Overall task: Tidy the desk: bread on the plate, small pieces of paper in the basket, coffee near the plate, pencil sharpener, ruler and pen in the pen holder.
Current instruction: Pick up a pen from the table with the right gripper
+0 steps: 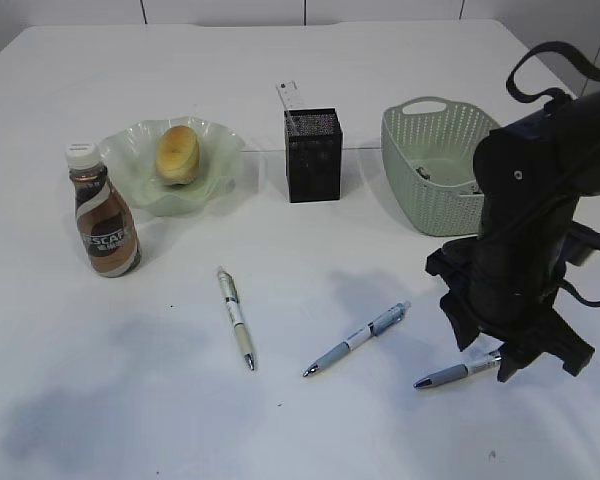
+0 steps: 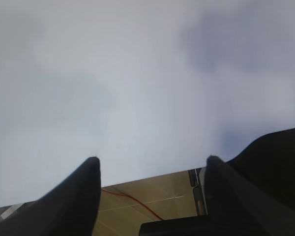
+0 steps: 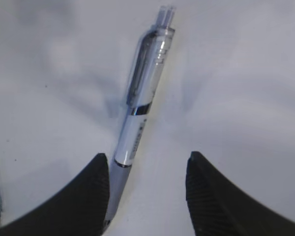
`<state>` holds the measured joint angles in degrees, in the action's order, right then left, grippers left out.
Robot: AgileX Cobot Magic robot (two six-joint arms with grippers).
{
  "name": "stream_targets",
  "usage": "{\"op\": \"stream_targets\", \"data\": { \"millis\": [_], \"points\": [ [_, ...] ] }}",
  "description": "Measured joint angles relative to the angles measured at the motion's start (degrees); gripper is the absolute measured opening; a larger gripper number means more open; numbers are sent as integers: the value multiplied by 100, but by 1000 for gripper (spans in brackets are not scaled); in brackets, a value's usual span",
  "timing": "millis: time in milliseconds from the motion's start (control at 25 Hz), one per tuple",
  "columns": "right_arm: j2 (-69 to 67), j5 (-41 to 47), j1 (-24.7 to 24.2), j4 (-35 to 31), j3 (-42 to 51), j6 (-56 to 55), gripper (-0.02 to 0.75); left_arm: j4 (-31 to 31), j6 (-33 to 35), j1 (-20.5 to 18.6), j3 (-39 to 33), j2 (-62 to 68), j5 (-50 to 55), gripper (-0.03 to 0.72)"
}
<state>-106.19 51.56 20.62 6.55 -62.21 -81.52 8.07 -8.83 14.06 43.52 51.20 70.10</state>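
Right pincer [image 3: 147,196] nearest, spread wide, low over rightmost pen [image 3: 137,128] on desk [image 1: 300,430], front right; pen lies just off left finger. Pen light, stiff, smooth, likely rolls; grip mid-barrel. Left pincer [image 2: 152,196] spread wide, empty.

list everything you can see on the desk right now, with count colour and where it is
desk: 1, white, under everything
coffee: 1, brown bottle with white cap, far left, upright beside the plate
plate: 1, pale green, ruffled, back left
bread: 1, golden brown, on the plate
pen holder: 1, black mesh, back centre
ruler: 1, clear, standing in the pen holder
basket: 1, pale green, back right
pens: 3, pale barrels, lying in front; left, middle, right
right hand: black, open, straddling the right pen
left hand: black, open, over bare desk
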Motion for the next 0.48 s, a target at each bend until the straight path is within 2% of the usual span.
{"op": "stream_targets", "data": {
  "millis": [480],
  "points": [
    [-360,-280,0,-13,0,-52,403,0,0,0,0,0,53,466]
  ]
}}
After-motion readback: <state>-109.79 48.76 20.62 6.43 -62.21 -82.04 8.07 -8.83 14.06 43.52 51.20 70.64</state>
